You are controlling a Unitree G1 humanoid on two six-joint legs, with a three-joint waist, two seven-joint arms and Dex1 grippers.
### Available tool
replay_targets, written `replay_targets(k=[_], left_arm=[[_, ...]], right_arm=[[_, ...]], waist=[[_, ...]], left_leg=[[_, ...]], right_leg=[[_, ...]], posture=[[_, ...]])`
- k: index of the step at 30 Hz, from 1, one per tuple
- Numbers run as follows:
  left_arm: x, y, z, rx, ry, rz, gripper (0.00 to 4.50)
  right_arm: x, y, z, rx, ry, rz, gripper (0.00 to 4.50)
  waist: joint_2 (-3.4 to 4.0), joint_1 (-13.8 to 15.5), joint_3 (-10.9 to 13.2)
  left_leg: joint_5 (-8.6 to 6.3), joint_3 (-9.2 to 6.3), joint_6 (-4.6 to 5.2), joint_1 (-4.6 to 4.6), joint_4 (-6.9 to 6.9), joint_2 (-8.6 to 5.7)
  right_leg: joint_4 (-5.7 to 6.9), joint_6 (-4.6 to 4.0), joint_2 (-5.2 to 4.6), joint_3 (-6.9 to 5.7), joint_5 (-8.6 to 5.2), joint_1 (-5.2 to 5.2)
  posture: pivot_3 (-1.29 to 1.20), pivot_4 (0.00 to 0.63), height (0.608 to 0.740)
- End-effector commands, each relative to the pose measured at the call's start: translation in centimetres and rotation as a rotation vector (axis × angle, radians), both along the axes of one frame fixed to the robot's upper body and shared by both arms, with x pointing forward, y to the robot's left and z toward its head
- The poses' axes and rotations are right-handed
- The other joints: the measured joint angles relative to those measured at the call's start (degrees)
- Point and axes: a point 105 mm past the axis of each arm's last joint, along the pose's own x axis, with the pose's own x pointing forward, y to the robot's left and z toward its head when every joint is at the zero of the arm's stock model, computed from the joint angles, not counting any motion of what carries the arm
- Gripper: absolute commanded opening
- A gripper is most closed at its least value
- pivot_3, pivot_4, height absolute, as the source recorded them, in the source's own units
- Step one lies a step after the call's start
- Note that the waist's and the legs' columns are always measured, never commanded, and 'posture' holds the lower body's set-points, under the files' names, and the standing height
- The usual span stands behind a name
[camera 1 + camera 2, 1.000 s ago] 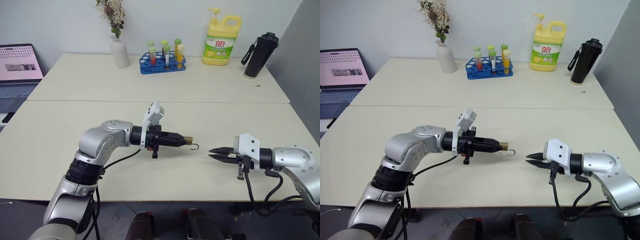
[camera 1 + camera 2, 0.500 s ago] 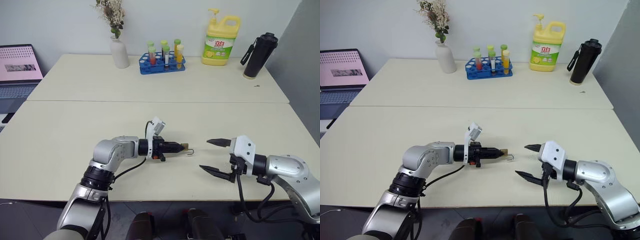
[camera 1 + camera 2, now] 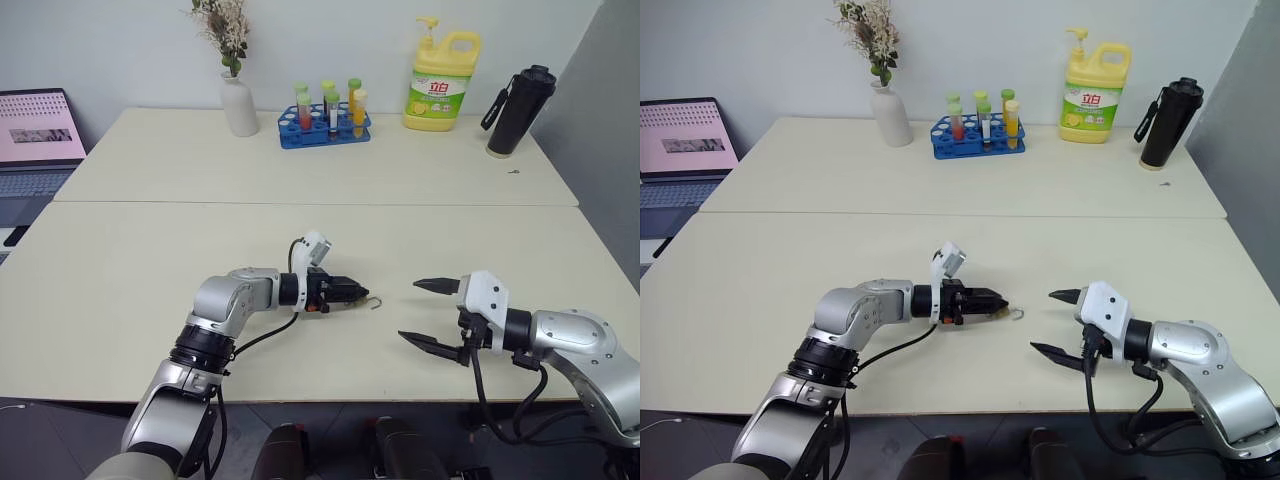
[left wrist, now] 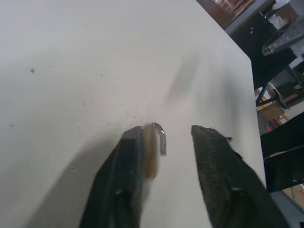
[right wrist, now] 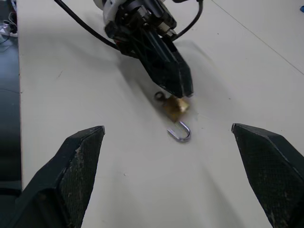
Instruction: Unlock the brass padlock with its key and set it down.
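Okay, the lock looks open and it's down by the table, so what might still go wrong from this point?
The left gripper has its fingers parted, yet the brass padlock sits against one finger, so it may drag along if the arm pulls back. The silver shackle hangs open and could catch on a fingertip. The right gripper, open wide and close by, could knock the padlock if it moves in.

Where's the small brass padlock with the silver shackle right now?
The small brass padlock lies on the cream table near its front middle, at the left gripper tips, shackle open toward the right gripper.
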Motion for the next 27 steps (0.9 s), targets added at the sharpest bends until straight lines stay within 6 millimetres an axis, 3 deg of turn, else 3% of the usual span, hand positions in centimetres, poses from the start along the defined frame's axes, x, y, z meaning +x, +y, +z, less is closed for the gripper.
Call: replay_targets(k=[1, 4, 7, 15, 17, 19, 24, 27], left_arm=[[1.5, 0.2, 2.3, 0.002, -0.176, 0.031, 2.99], [2.5, 0.8, 3.6, 0.028, -0.323, 0.070, 3.92], [2.9, 1.6, 5.6, 0.024, -0.465, 0.104, 3.92], [-0.1, 5.2, 9.2, 0.066, -0.691, 0.077, 3.92], [-1.2, 6.8, 8.7, 0.174, -0.773, 0.061, 3.92], [-3.7, 8.9, 6.7, 0.300, -0.745, 0.006, 3.92], [-8.6, 9.8, 3.8, 0.373, -0.624, -0.188, 3.92], [-9.0, 10.3, 3.9, 0.393, -0.616, -0.198, 3.92]], right_arm=[[-0.5, 0.3, 1.0, 0.002, -0.020, 0.035, 4.50], [-0.5, 0.3, 1.1, -0.001, -0.020, 0.040, 4.50], [-0.6, 0.4, 1.3, -0.004, -0.023, 0.054, 4.50], [-0.9, 1.0, 1.8, -0.012, -0.030, 0.108, 4.50], [-0.6, 1.0, 2.1, -0.009, -0.045, 0.105, 4.50], [0.2, 0.8, 2.2, -0.022, -0.058, 0.098, 4.50], [1.0, 0.1, 1.7, -0.054, -0.038, 0.103, 4.50], [1.0, -0.2, 1.4, -0.070, -0.017, 0.119, 4.50]], waist=[[0.00, 0.0, 0.0], [0.00, 0.0, 0.0], [0.00, 0.0, 0.0], [0.01, -0.2, 0.0], [0.00, -0.1, 0.0], [0.01, -0.3, 0.0], [-0.04, 0.1, 0.0], [-0.03, 1.0, 0.0]], left_leg=[[0.00, 0.00, 0.00, 0.00, 0.00, 0.00], [0.00, 0.00, 0.00, -0.01, 0.00, 0.00], [0.00, 0.02, 0.00, 0.00, -0.01, 0.01], [0.00, 0.04, 0.00, 0.01, -0.07, 0.06], [0.00, 0.02, 0.00, 0.01, -0.06, 0.05], [0.00, 0.06, 0.00, 0.03, -0.09, 0.07], [-0.01, 0.07, 0.00, 0.04, -0.11, 0.14], [-0.01, 0.07, 0.00, 0.04, -0.09, 0.07]], right_leg=[[0.00, 0.00, 0.00, 0.00, 0.00, 0.00], [-0.01, 0.00, -0.01, 0.00, 0.00, 0.00], [-0.01, 0.00, -0.01, 0.02, 0.00, 0.00], [-0.04, 0.00, -0.03, 0.04, 0.00, -0.03], [-0.04, 0.00, -0.06, 0.01, 0.00, -0.02], [-0.06, 0.00, -0.08, 0.05, 0.00, -0.02], [-0.07, -0.04, -0.19, -0.01, -0.02, -0.05], [-0.08, -0.05, -0.22, -0.04, -0.03, -0.02]], posture=[[0.00, 0.150, 0.740], [0.00, 0.150, 0.740], [0.00, 0.150, 0.740], [0.00, 0.150, 0.740], [0.00, 0.150, 0.740], [0.00, 0.150, 0.740], [0.00, 0.150, 0.740], [0.00, 0.150, 0.740]])
